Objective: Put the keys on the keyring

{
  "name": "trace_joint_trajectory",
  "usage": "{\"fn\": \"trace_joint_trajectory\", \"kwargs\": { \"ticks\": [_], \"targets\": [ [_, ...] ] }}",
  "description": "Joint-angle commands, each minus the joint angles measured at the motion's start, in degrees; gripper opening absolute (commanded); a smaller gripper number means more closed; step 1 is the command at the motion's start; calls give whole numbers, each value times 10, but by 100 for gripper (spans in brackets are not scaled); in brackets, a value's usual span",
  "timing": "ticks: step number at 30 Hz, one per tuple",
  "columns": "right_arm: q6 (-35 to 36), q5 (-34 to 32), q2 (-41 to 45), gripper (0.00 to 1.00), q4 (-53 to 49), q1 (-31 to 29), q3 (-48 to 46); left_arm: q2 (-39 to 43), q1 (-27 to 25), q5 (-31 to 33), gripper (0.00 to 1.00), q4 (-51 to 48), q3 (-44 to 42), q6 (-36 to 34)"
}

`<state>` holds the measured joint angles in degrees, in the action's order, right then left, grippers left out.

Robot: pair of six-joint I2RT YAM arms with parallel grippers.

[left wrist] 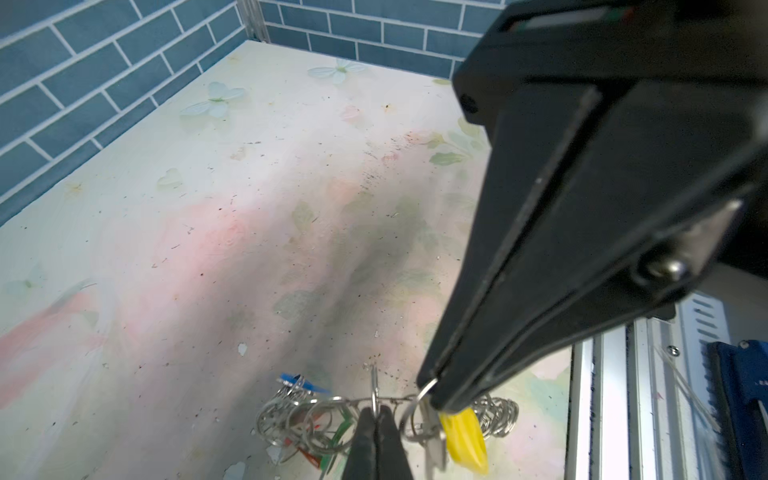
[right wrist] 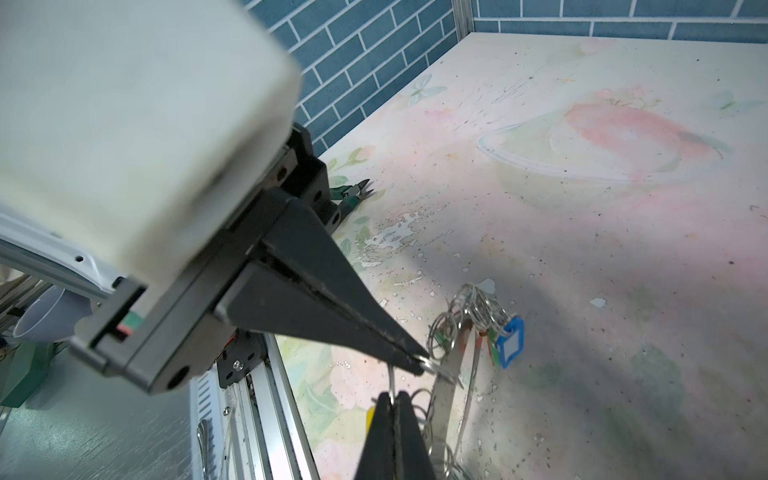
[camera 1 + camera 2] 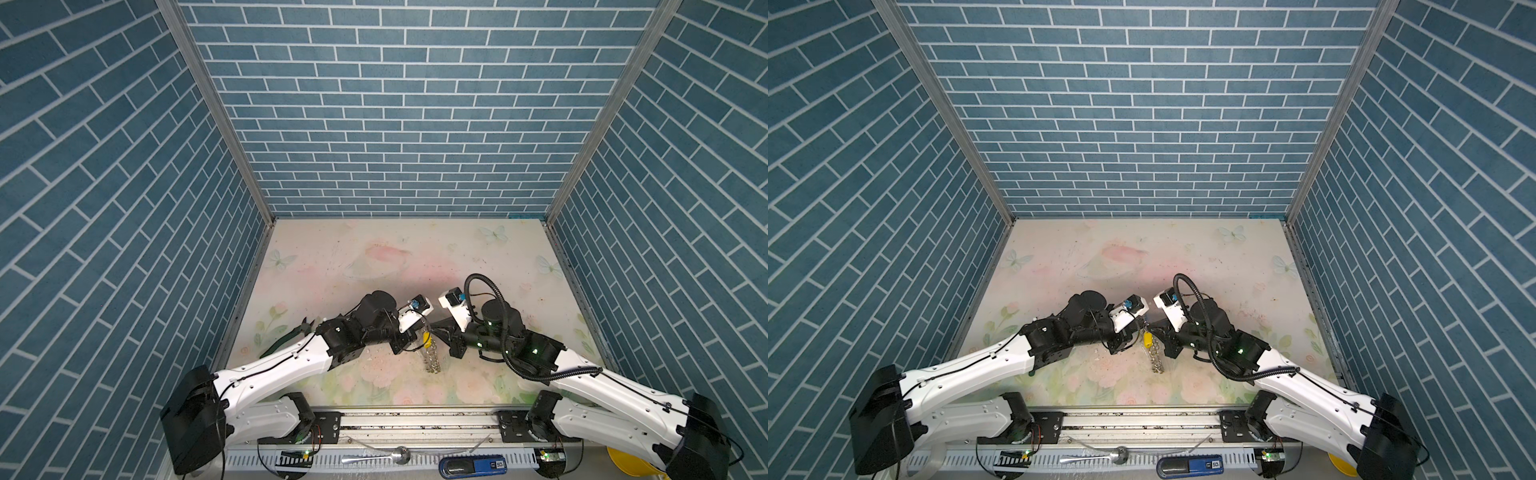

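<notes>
The keyring [image 3: 432,357], a bunched chain of small silver rings carrying keys [image 1: 433,446] with a yellow tag [image 1: 463,434] and a blue tag [image 2: 510,340], hangs over the table's [image 3: 374,257] near-centre. The left gripper [image 1: 376,409] and right gripper [image 2: 394,400] each pinch one ring. Open surface stretches far; cutters [image 3: 286,334] lie near the left edge.

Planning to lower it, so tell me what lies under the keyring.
Beneath the keyring only the scuffed floral table shows, no other object. The patch straight under the bunched rings and tagged keys is covered by them.
</notes>
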<state>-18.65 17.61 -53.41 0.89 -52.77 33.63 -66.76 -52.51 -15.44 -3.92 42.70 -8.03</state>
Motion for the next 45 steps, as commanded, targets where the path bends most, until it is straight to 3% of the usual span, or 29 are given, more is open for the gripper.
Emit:
{"fn": "trace_joint_trajectory", "kwargs": {
  "ticks": [1,13,31,45],
  "targets": [
    [-10,-10,-4,0,23,-1,-15,-3,-7,-45,0,51,-7,-10],
    [-7,-69,-10,0,3,-1,-16,7,-8,-82,0,82,-39,-17],
    [1,-142,-36,0,-66,-2,1,45,-8,-51,0,110,-70,-24],
    [-6,-134,-44,0,-62,4,5,49,-8,-48,0,140,-91,-26]
  ]
}}
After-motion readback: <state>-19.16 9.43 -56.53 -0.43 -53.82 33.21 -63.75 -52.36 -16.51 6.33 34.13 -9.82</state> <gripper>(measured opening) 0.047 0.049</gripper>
